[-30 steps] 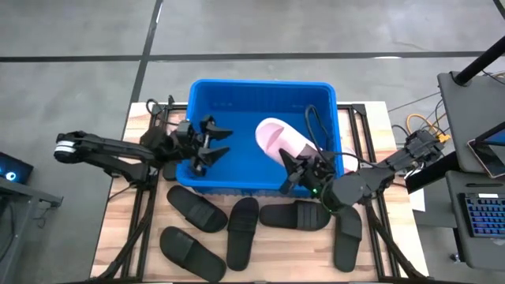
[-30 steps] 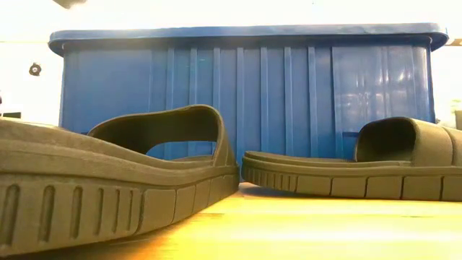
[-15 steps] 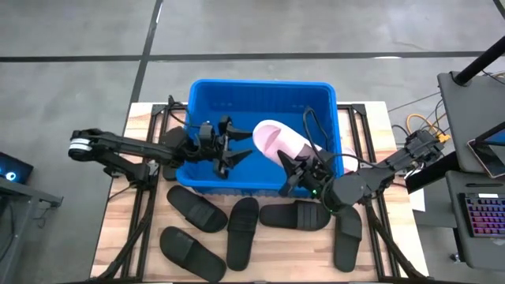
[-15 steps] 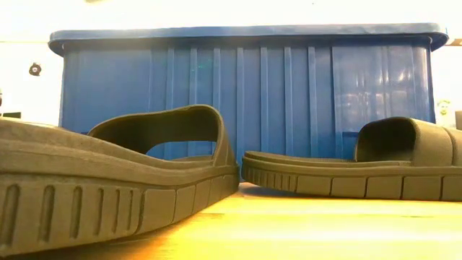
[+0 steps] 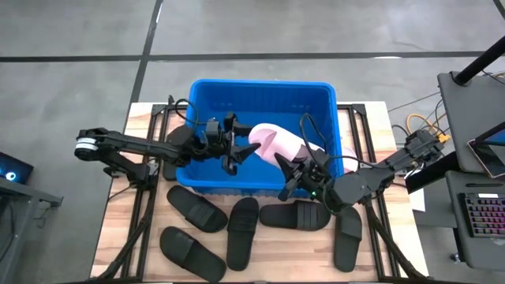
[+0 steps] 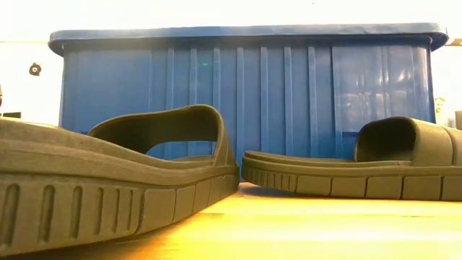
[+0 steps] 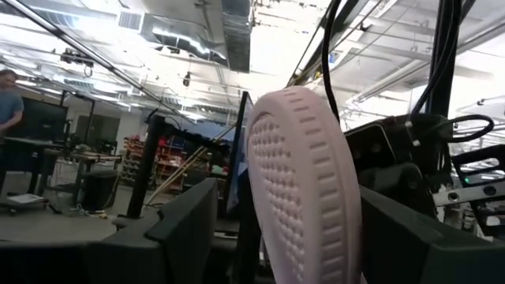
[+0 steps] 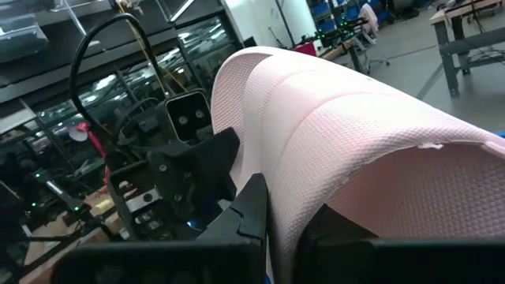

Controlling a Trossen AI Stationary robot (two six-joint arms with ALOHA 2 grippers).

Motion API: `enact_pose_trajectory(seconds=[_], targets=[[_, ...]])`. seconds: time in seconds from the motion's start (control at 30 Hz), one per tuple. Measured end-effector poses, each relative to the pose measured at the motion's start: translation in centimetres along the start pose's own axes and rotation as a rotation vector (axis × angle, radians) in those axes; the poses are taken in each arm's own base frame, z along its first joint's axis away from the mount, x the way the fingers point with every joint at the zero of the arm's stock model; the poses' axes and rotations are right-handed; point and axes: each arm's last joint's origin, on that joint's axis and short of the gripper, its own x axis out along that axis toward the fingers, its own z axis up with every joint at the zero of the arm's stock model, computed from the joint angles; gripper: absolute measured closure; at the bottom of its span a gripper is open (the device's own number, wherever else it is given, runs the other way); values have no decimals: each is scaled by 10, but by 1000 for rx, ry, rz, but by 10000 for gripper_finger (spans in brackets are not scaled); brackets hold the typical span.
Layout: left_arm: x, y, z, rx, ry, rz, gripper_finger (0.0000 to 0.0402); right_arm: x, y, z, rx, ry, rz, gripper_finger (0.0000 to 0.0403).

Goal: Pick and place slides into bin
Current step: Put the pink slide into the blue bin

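Observation:
A pale pink slide (image 5: pixel 278 142) is held up over the blue bin (image 5: pixel 260 84), tipped on its side. My right gripper (image 5: pixel 290 170) is shut on it from the bin's near right. My left gripper (image 5: pixel 239 150) is open over the bin. Its two fingers stand on either side of the slide's left end, whose dotted sole (image 7: pixel 304 173) faces the left wrist camera. Several black slides lie flat on the table in front of the bin, among them one at the left (image 5: pixel 193 209) and one in the middle (image 5: pixel 296 214). My right gripper pinches the pink slide's strap between its two fingers, coming up at a slant from the table's near right. The slide is lifted clear above the bin floor, tilted on its side. My left gripper: I cannot tell whether its fingers touch the slide.
The bin's front wall (image 6: pixel 245 87) stands right behind two black slides (image 6: pixel 115 173) (image 6: pixel 361 166) in the low view. Dark arm frames and cables run along both sides of the bin. A desk with a keyboard (image 5: pixel 481 213) stands to the table's right.
My left gripper has gone toward the table's right, over the bin, up to the pink slide, and its open fingers now flank the slide's left end. My right gripper has kept the slide up, nearly in place.

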Motion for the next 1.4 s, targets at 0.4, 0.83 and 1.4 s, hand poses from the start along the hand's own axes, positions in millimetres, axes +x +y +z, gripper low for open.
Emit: enact_pose_trajectory(seconds=[0.4, 0.83, 1.4], targets=[[0, 0, 0, -25, 7, -26, 346, 0, 1, 0, -3, 15, 39, 390], [-5, 7, 18, -87, -34, -9, 383, -2, 0, 14, -195, -18, 70, 379], [-18, 25, 41, -270, 25, 95, 384, -21, -14, 62, -542, -79, 123, 228]])
